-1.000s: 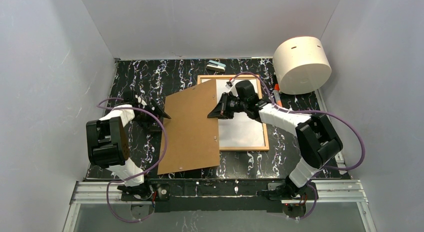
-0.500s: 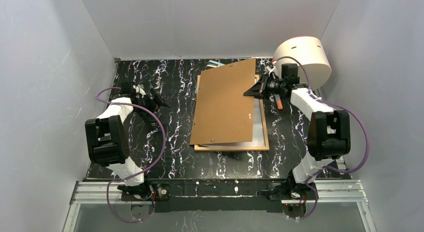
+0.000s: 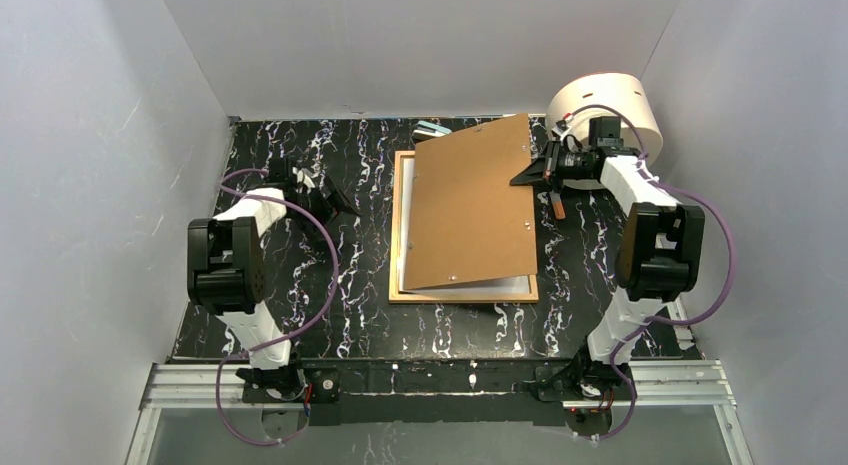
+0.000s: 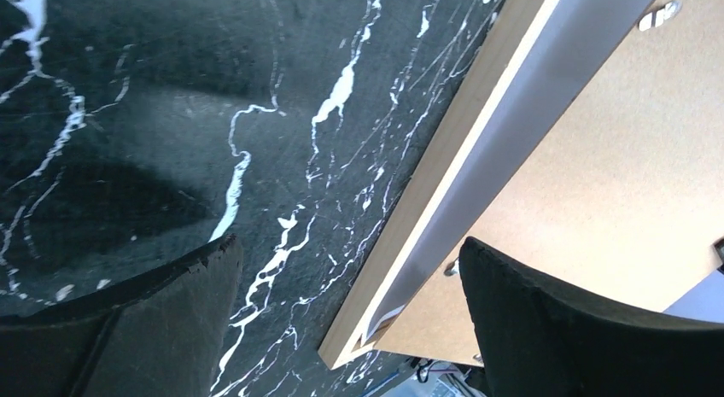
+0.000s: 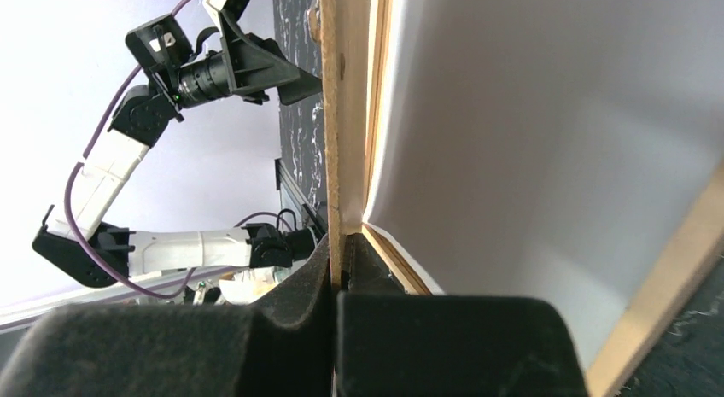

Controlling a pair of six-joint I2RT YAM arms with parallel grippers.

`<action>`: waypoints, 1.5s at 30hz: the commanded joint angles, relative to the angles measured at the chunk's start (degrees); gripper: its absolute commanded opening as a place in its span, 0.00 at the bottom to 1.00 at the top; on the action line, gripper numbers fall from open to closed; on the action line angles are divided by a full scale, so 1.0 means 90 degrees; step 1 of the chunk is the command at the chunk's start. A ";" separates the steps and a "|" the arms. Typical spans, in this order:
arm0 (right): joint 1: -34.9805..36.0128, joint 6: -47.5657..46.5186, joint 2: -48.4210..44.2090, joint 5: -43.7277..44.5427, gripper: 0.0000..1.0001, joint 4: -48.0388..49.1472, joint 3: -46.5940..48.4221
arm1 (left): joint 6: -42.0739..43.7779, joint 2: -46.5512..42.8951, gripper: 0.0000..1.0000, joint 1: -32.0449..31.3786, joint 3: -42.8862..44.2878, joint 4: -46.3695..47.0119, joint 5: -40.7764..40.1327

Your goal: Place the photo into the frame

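The light-wood frame [image 3: 393, 285] lies flat mid-table. The photo [image 3: 404, 235] rests in it white back up, showing as strips at the left and near sides. A brown backing board [image 3: 470, 210] lies tilted over both. My right gripper [image 3: 525, 175] is shut on the board's right edge; in the right wrist view the jaws [image 5: 337, 269] pinch the board [image 5: 340, 115], beside the photo [image 5: 529, 141] and frame rail [image 5: 657, 294]. My left gripper [image 3: 335, 200] is open and empty left of the frame; in its view [image 4: 350, 320] the frame [image 4: 427, 192], photo [image 4: 529, 115] and board [image 4: 615, 183] lie ahead.
A white cylinder [image 3: 605, 125] lies at the back right just behind my right wrist. An orange marker [image 3: 556, 205] lies beside the frame's right rail. A small grey object [image 3: 432, 130] sits behind the frame. Grey walls close in three sides.
My right gripper carried the board from the table left of the frame rightwards over the frame and photo. My left gripper opened wider and moved slightly toward the back.
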 commanded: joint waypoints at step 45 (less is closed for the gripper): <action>0.0804 -0.0106 0.1419 0.1079 0.64 -0.1085 0.1169 | 0.0072 0.1089 0.66 -0.1359 0.0683 0.0566 -0.0864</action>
